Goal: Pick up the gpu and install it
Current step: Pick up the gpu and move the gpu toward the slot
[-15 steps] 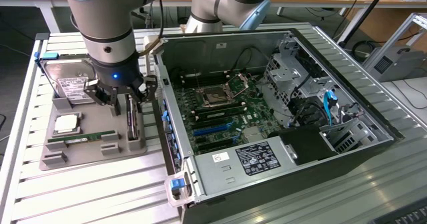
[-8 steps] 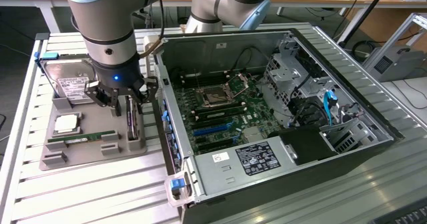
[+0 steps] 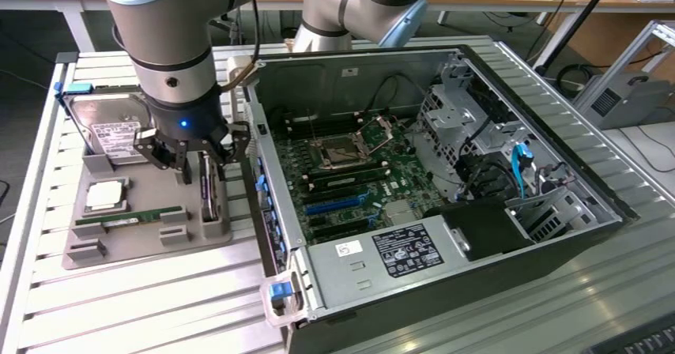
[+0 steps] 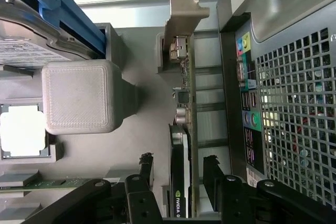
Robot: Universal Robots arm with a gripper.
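Nearest the lens, found the gripper (image 4: 178, 162) spread wide and holding nothing, black fingers (image 4: 146, 169) partly cut off at the frame edge. Found the gpu (image 4: 184, 103) standing on edge between those fingers, clear of both, slotted in the grey holder tray (image 4: 142, 77) just beside the computer case (image 4: 294, 103). Could make out only its thin edge, silver bracket and a strip of black cooler. Farther from the case, glimpsed a cropped hard drive (image 4: 26, 45) in a blue frame, a processor (image 4: 21, 129) and a half-hidden memory stick (image 4: 42, 183).
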